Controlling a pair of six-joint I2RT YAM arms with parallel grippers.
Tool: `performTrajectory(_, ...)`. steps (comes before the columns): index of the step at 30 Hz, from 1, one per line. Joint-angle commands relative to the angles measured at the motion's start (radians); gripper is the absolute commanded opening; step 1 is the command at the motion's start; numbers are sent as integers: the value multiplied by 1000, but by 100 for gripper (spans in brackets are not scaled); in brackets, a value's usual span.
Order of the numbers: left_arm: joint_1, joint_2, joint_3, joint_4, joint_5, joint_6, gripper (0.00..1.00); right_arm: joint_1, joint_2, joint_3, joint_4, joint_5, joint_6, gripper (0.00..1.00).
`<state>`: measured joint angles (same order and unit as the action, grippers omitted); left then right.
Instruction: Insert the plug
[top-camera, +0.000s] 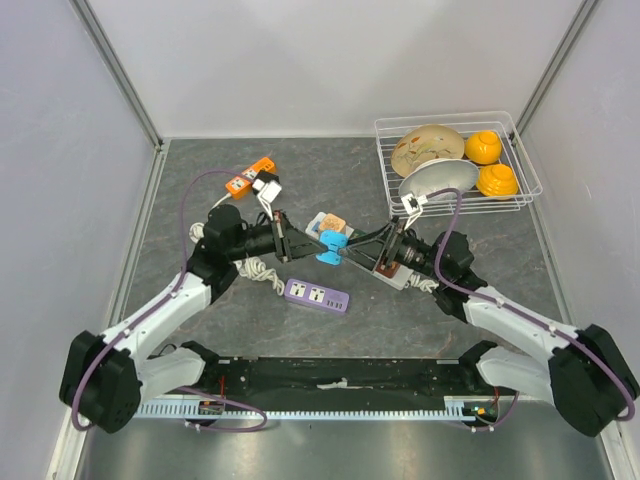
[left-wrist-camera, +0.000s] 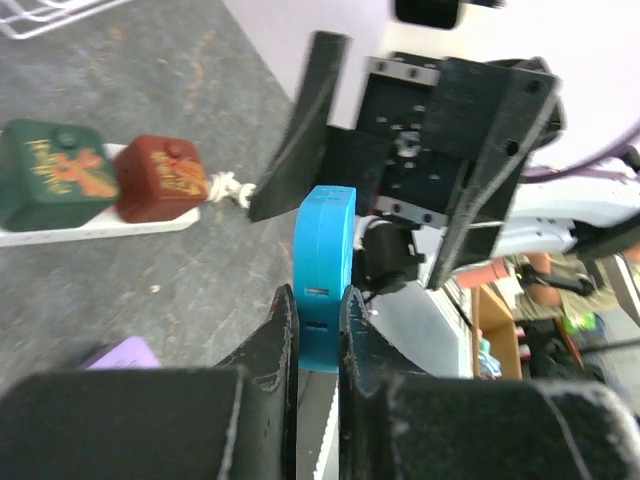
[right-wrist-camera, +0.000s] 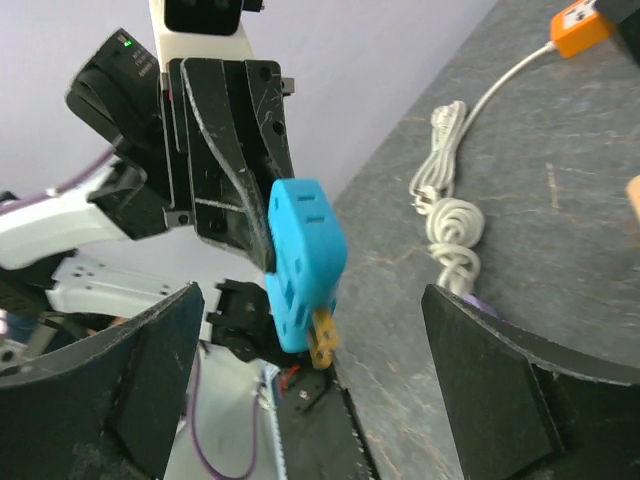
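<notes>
My left gripper (top-camera: 318, 243) is shut on a blue plug adapter (top-camera: 333, 244) and holds it above the table's middle. In the left wrist view the adapter (left-wrist-camera: 323, 265) stands clamped between my left gripper's (left-wrist-camera: 315, 300) two fingers. My right gripper (top-camera: 348, 251) faces it, open and empty, with its jaws on either side of the adapter without touching. In the right wrist view the adapter (right-wrist-camera: 305, 260) shows brass prongs (right-wrist-camera: 322, 345) at its lower end, between the wide-open jaws of my right gripper (right-wrist-camera: 320, 375). A purple power strip (top-camera: 317, 295) lies on the table just in front.
An orange power strip (top-camera: 250, 175) with white sockets (top-camera: 266, 185) lies at the back left, and a coiled white cord (right-wrist-camera: 450, 215) runs from it. A wire basket (top-camera: 520, 165) with bowls stands at the back right. A white strip with green and red blocks (left-wrist-camera: 165, 178) lies under my right arm.
</notes>
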<state>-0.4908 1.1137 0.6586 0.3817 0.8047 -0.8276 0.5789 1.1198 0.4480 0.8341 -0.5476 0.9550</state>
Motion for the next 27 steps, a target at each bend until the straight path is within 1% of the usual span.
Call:
performTrajectory(1, 52, -90, 45, -246, -91, 172, 2, 2, -104, 122, -393, 49, -326, 98)
performTrajectory(2, 60, -106, 62, -309, -178, 204, 2, 2, -124, 135, -444, 76, -423, 98)
performTrajectory(3, 72, -129, 79, -375, -229, 232, 2, 2, -129, 152, -487, 83, -459, 98)
performTrajectory(4, 74, -141, 114, -500, -281, 275, 2, 2, -130, 155, -545, 86, -490, 98)
performTrajectory(5, 78, -150, 131, -564, -400, 284, 2, 6, -127, 156, -568, 95, -552, 98)
performTrajectory(6, 78, -163, 150, -616, -467, 292, 2, 9, -123, 156, -590, 104, -579, 98)
performTrajectory(7, 78, -169, 185, -717, -530, 291, 2, 18, -114, 156, -625, 116, -608, 98)
performTrajectory(8, 78, -175, 197, -757, -659, 280, 2, 44, -95, 155, -641, 130, -636, 98)
performTrajectory(9, 78, -184, 206, -788, -715, 268, 2, 61, -81, 159, -658, 173, -692, 98)
performTrajectory(11, 78, -216, 219, -855, -838, 249, 2, 113, -33, 167, -702, 211, -745, 98)
performTrajectory(12, 78, -227, 222, -874, -863, 245, 2, 131, -16, 178, -717, 265, -798, 98)
performTrajectory(14, 78, -250, 239, -921, -924, 228, 2, 183, 44, 188, -756, 311, -853, 98)
performTrajectory(16, 78, -258, 260, -954, -953, 226, 2, 220, 95, 224, -818, 360, -936, 98)
performTrajectory(18, 78, -265, 272, -992, -981, 229, 2, 277, 170, 259, -857, 397, -987, 98)
performTrajectory(19, 78, -270, 276, -1001, -984, 237, 2, 312, 192, 267, -874, 452, -1025, 98)
performTrajectory(20, 78, -281, 276, -1007, -990, 240, 2, 326, 231, 271, -877, 469, -1038, 98)
performTrajectory(27, 78, -302, 263, -1014, -975, 254, 2, 392, 362, 330, -885, 460, -1101, 98)
